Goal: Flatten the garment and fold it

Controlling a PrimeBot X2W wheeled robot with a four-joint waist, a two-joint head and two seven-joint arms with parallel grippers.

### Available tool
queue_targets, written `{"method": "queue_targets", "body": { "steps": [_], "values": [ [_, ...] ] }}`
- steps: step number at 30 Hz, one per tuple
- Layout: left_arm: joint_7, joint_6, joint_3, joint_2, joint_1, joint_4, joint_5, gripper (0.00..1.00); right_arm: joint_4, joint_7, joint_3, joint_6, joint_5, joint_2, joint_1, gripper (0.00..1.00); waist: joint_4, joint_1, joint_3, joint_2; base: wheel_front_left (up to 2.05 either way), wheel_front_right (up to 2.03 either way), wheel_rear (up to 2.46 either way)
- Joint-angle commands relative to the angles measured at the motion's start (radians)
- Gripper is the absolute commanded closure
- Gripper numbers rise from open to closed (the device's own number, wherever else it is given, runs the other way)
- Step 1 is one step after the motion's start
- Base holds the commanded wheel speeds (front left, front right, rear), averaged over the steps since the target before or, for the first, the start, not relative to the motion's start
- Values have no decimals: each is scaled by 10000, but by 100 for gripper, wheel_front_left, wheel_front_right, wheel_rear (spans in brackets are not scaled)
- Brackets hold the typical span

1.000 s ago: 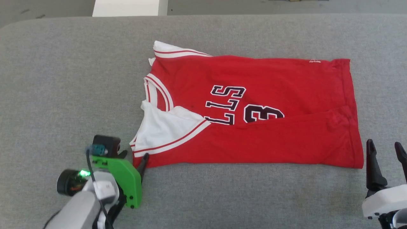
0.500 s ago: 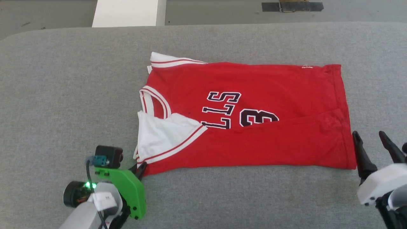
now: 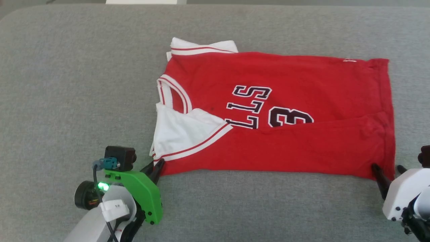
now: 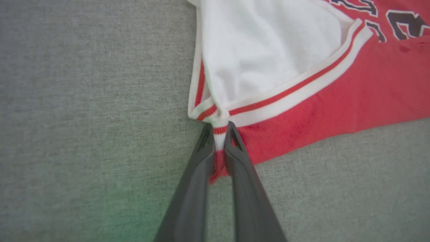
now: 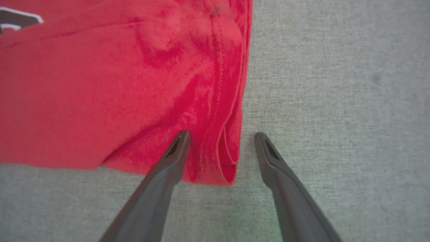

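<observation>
The garment (image 3: 285,84), a red sleeveless jersey with striped trim, black letters and a "3", lies sideways on the grey surface, its near long side folded over. My left gripper (image 3: 158,167) is shut on the garment's near left corner; the left wrist view shows striped trim and red cloth (image 4: 302,101) pinched in that gripper (image 4: 218,129). At the near right corner my right gripper (image 3: 386,168) stands open. In the right wrist view it (image 5: 221,136) straddles the hem corner (image 5: 225,158), one finger on the red cloth, the other on bare surface.
A grey fabric-covered table (image 3: 67,84) carries the garment, with wide bare room to the left and along the near edge. A strip of floor and a white object (image 3: 144,1) show beyond the far edge.
The left gripper has closed on the garment's near left corner. The right gripper has come down to the near right hem corner. The head camera has shifted.
</observation>
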Motion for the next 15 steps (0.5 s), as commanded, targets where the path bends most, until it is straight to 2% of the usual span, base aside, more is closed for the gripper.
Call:
{"method": "queue_targets", "body": {
  "steps": [1, 5, 9, 10, 15],
  "values": [
    [4, 28, -36, -75, -118, 94, 74, 100, 200, 271, 0, -15, 107, 142, 62, 100, 164, 0, 129, 0, 0, 0, 0],
    [-32, 88, 14, -33, -151, 107, 85, 100, 66, 644, -65, -15, 251, 346, 13, 100, 158, 0, -62, 0, 0, 0, 0],
    [-150, 181, 192, 88, -7, -97, 12, 100, -350, 552, -161, -15, 209, 250, -141, 100, 72, 0, -499, 0, 0, 0, 0],
    [-226, 307, 423, 210, 255, -487, -145, 100, -698, 555, -275, -15, 258, 183, -186, 100, 9, 0, -893, 0, 0, 0, 0],
    [-56, 663, 759, 583, 1116, -1522, -443, 100, -1440, 808, -653, -15, 385, 230, 82, 100, -70, 0, -1435, 0, 0, 0, 0]
  ]
}}
